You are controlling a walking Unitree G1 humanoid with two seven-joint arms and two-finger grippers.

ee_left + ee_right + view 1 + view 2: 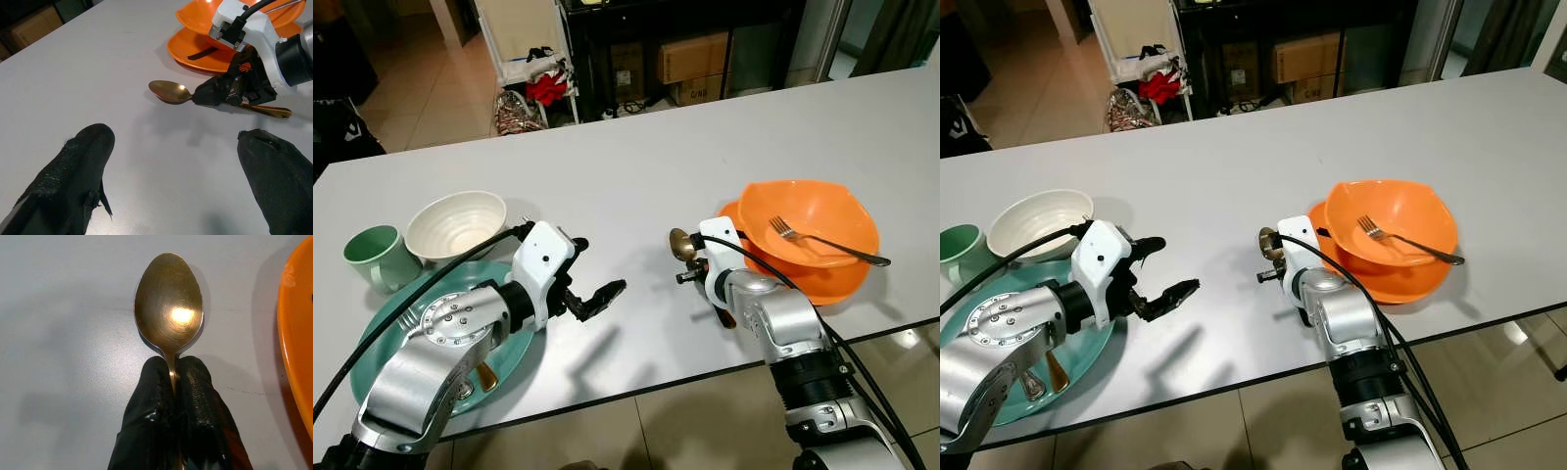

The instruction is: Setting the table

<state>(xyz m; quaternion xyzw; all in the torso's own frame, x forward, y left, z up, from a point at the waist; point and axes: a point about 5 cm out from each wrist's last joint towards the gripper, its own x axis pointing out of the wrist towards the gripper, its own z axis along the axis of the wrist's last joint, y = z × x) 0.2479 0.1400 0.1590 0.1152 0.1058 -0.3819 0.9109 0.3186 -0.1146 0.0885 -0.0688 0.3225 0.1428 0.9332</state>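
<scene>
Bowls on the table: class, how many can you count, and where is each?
2. A white bowl sits by the green mug at the robot's left; an orange bowl, holding a fork, sits on an orange plate at its right.

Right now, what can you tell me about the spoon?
The spoon looks like brushed, gold-toned metal with an oval bowl that faces up and catches a glint of light. The right gripper is shut on its neck just behind the bowl. It lies about level, low over the white table, beside the orange plate; whether it touches the table is unclear.
</scene>
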